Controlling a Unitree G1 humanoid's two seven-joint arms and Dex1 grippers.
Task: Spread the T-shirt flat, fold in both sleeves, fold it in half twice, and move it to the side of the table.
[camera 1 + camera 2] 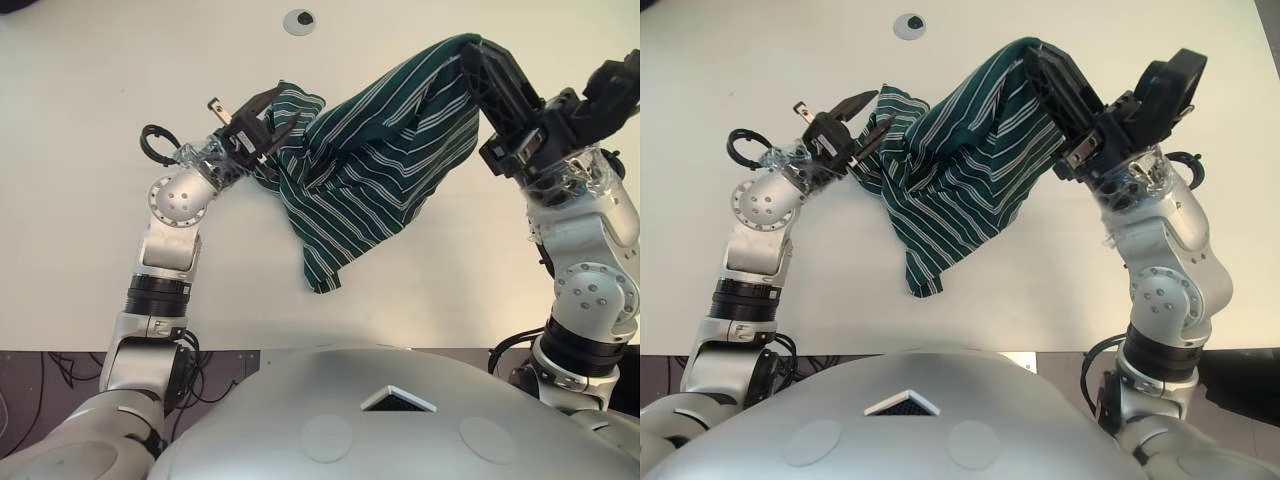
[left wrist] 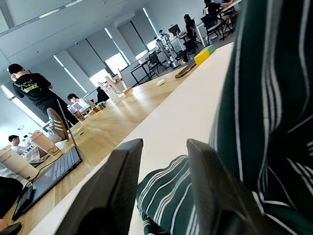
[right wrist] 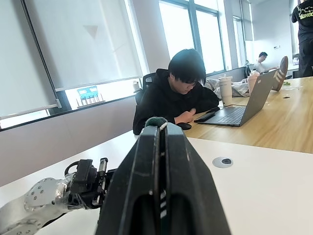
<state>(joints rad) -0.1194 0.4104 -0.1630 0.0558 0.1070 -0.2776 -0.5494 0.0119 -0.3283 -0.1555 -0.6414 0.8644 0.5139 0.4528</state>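
The dark green T-shirt (image 1: 370, 160) with white stripes hangs bunched over the white table (image 1: 90, 260), and its lowest corner rests on the tabletop. My right gripper (image 1: 468, 46) is shut on the shirt's top edge and holds it up at the far right. In the right wrist view a sliver of green cloth shows at the tip of that gripper (image 3: 159, 125). My left gripper (image 1: 284, 108) stands open at the shirt's left edge, low over the table. In the left wrist view a fold of striped cloth (image 2: 161, 188) lies between its two fingers (image 2: 117, 181).
A round grey grommet (image 1: 298, 21) sits in the table at the far middle. The table's front edge (image 1: 330, 349) runs close to my body. Bare tabletop lies to the left of the left arm and in front of the shirt.
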